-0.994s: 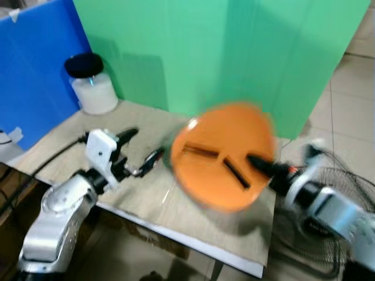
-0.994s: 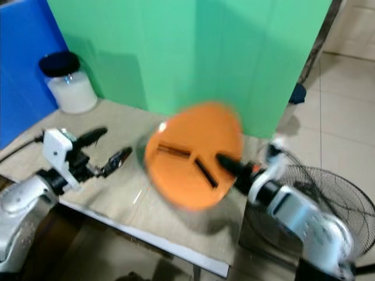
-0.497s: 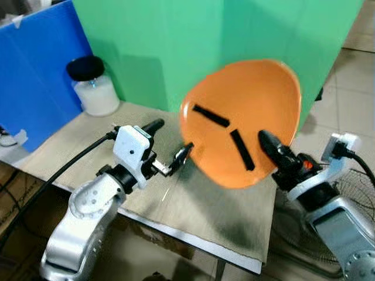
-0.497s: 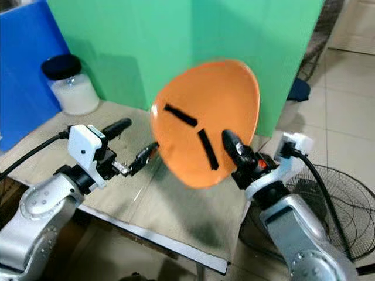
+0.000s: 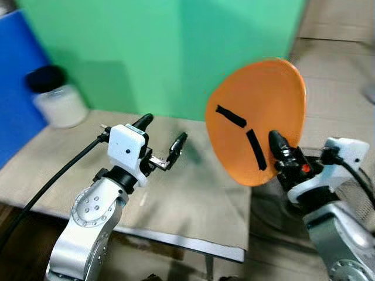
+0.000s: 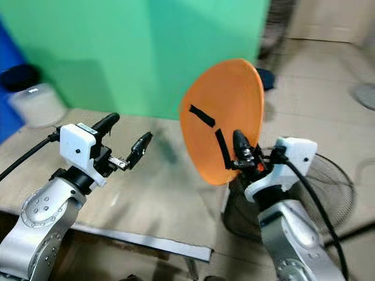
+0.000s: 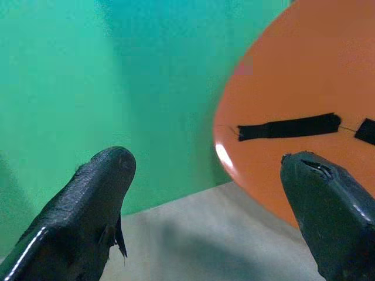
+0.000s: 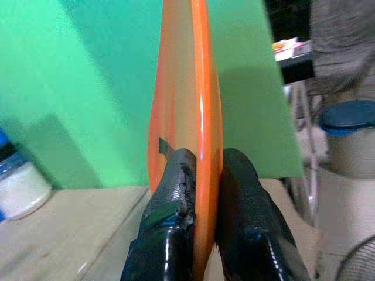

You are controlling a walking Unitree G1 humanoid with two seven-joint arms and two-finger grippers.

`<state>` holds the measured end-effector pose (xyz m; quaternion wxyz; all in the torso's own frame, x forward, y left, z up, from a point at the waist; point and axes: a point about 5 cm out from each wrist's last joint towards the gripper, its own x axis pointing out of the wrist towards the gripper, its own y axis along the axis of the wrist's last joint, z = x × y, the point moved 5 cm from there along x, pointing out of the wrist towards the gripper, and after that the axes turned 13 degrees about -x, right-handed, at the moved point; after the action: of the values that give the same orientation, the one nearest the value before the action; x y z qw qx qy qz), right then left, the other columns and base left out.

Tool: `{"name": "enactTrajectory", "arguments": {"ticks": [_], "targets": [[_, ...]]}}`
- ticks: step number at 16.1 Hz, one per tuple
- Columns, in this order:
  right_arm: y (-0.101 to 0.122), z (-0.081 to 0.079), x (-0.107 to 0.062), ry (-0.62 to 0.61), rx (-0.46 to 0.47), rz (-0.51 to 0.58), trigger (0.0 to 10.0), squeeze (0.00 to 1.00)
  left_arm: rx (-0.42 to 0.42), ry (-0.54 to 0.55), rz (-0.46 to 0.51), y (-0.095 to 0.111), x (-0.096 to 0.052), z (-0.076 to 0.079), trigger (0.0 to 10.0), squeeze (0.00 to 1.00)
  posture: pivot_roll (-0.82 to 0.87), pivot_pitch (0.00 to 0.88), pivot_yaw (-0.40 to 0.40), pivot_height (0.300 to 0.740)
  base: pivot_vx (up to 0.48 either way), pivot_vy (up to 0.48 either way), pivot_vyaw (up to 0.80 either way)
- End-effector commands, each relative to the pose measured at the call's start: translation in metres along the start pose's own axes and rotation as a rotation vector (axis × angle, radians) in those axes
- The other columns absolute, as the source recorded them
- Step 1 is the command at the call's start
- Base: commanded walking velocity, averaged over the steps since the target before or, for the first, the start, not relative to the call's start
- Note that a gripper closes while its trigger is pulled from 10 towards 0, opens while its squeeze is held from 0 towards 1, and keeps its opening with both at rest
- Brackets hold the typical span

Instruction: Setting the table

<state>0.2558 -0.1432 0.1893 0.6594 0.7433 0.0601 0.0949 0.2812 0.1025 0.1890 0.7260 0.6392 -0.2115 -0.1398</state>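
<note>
An orange plate with two black tape strips on its face stands upright in the air above the table's right end. My right gripper is shut on the plate's lower rim, one finger on each face, seen edge-on in the right wrist view. My left gripper is open and holds nothing, hovering over the middle of the wooden table, to the left of the plate. In the left wrist view the plate shows beyond the two spread black fingers.
A green panel stands behind the table and a blue panel at the left. A white jar with a black lid sits at the table's back left. A floor fan stands on the tiles right of the table.
The view has swung to the right. My right gripper has lifted the plate from a tilted pose low over the table to upright and higher. My left arm has risen a little, fingers still open.
</note>
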Motion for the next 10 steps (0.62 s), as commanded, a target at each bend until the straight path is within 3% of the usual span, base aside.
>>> {"name": "enactTrajectory", "arguments": {"ticks": [1,10], "targets": [[0.009,-0.008,0.000,0.032,0.001,0.056,10.0,0.00,0.002,0.031,-0.016,-0.003,-0.001,-0.005,10.0,0.00,0.07,0.000,0.089,0.740,0.000,0.000,-0.80],[0.005,-0.011,-0.001,0.029,-0.002,0.068,10.0,0.00,0.014,0.039,-0.072,-0.014,0.001,-0.004,10.0,0.00,0.07,0.000,0.092,0.740,0.000,0.000,-0.80]]}}
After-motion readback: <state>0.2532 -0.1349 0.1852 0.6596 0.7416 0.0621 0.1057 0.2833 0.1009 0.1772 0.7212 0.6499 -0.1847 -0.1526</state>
